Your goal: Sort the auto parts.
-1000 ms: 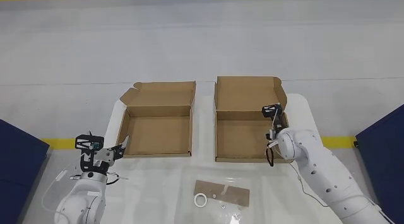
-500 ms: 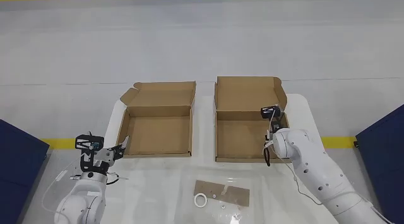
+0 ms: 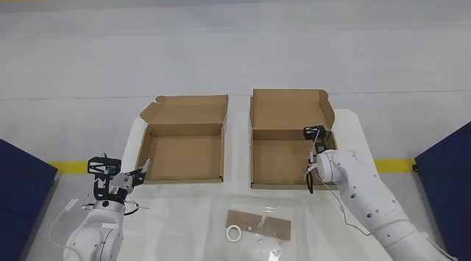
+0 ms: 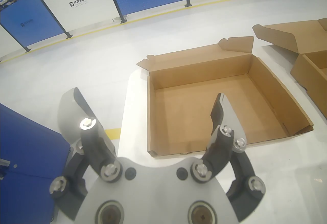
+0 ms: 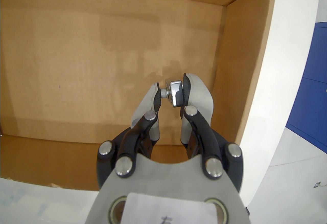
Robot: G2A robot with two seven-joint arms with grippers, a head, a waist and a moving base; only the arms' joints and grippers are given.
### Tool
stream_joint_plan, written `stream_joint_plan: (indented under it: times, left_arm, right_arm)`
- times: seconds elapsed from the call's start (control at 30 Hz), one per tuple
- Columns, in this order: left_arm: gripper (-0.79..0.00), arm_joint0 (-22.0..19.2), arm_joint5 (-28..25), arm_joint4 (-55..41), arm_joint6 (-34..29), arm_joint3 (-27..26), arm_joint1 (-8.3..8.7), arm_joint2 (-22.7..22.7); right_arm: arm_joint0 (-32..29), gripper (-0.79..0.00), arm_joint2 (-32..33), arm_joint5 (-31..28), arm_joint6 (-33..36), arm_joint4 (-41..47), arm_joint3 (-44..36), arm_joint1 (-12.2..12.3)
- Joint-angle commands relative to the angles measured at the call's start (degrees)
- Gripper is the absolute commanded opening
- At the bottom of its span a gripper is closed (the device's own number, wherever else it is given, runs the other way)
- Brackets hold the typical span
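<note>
Where the right gripper (image 5: 170, 93) hangs: over the inside of the right box (image 5: 76, 56), near that box's right wall and its near wall.
Right gripper state: fingers drawn in and pinching a small metal part (image 5: 175, 96) between the pads.
Small metal part: shiny block with a short threaded stub on one side. It lies crosswise between the two fingertips, above the box floor. Whether it touches the floor I cannot tell.
Right box, top view (image 3: 283, 159): open, lid flap folded back on the far side. The bare floor shows where the arm does not cover it.
Left box (image 3: 184, 156): open, beside the right box with a gap between them, lid flap back, floor bare (image 4: 217, 107).
Left gripper (image 4: 148, 94): fingers spread wide, nothing between them. It sits at the near-left part of the table (image 3: 184, 202), just off the left box's near-left corner, pointing toward that box.
Left gripper, top view (image 3: 140, 170): apart from the box wall, not touching.
Near edge of table: flat cardboard piece (image 3: 266, 224) with a white ring (image 3: 234, 233) just beside its left end.
Small bits (image 3: 261, 237) near the cardboard: too small to tell what they are.
</note>
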Motion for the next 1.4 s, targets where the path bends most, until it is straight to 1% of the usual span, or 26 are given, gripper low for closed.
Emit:
stream_joint_plan:
  times: [0.0, 0.37, 0.4, 0.43, 0.5, 0.57, 0.83, 0.9, 1.0, 1.07, 1.13, 1.17, 1.2, 1.27, 1.3, 1.33, 1.37]
  left_arm:
    - [0.0, 0.0, 0.0, 0.0, 0.0, 0.0, 0.0, 0.0]
    - [0.0, 0.0, 0.0, 0.0, 0.0, 0.0, 0.0, 0.0]
    - [0.0, 0.0, 0.0, 0.0, 0.0, 0.0, 0.0, 0.0]
    - [0.0, 0.0, 0.0, 0.0, 0.0, 0.0, 0.0, 0.0]
    - [0.0, 0.0, 0.0, 0.0, 0.0, 0.0, 0.0, 0.0]
    - [0.0, 0.0, 0.0, 0.0, 0.0, 0.0, 0.0, 0.0]
    - [0.0, 0.0, 0.0, 0.0, 0.0, 0.0, 0.0, 0.0]
    - [0.0, 0.0, 0.0, 0.0, 0.0, 0.0, 0.0, 0.0]
    - [0.0, 0.0, 0.0, 0.0, 0.0, 0.0, 0.0, 0.0]
    - [0.0, 0.0, 0.0, 0.0, 0.0, 0.0, 0.0, 0.0]
    - [0.0, 0.0, 0.0, 0.0, 0.0, 0.0, 0.0, 0.0]
    - [0.0, 0.0, 0.0, 0.0, 0.0, 0.0, 0.0, 0.0]
    - [0.0, 0.0, 0.0, 0.0, 0.0, 0.0, 0.0, 0.0]
    - [0.0, 0.0, 0.0, 0.0, 0.0, 0.0, 0.0, 0.0]
    - [0.0, 0.0, 0.0, 0.0, 0.0, 0.0, 0.0, 0.0]
    - [0.0, 0.0, 0.0, 0.0, 0.0, 0.0, 0.0, 0.0]
    - [0.0, 0.0, 0.0, 0.0, 0.0, 0.0, 0.0, 0.0]
  right_arm:
    - [0.2, -0.785, -0.1, -0.1, -0.1, 0.2, 0.6, -0.2]
    - [1.1, -0.785, -0.2, -0.5, -0.4, -0.3, 2.6, -1.2]
    - [1.1, -0.742, -0.1, -0.5, -0.4, -0.3, 2.6, -1.3]
    - [1.1, -0.723, -0.1, -0.5, -0.5, -0.5, 2.7, -1.4]
    - [1.1, -0.659, 0.0, -0.6, -0.4, -0.7, 2.8, -1.5]
    - [1.0, -0.622, 0.2, -0.6, -0.5, -0.9, 2.8, -1.6]
    - [1.1, -0.533, 0.5, -0.9, -0.3, -1.7, 2.7, -2.1]
    - [1.1, -0.533, 0.7, -0.9, -0.2, -2.0, 2.6, -2.2]
    - [1.0, -0.508, 0.9, -1.0, -0.1, -2.4, 2.4, -2.3]
    - [0.9, -0.465, 1.2, -1.0, 0.1, -2.9, 1.9, -2.4]
    - [0.7, -0.4, 1.4, -1.0, 0.4, -3.6, 1.2, -2.4]
    - [0.5, -0.228, 1.6, -0.9, 0.7, -4.1, 0.4, -2.4]
    - [0.3, -0.166, 1.8, -0.8, 0.8, -4.4, 0.0, -2.4]
    - [-0.5, -0.086, 2.5, -0.9, 1.4, -5.3, -2.0, -2.2]
    - [-0.9, -0.031, 2.9, -1.0, 1.8, -5.6, -3.1, -2.2]
    - [-1.5, 0.0, 3.4, -1.1, 2.3, -5.9, -4.2, -2.0]
    - [-2.0, 0.0, 3.9, -1.4, 2.7, -6.2, -5.5, -1.9]
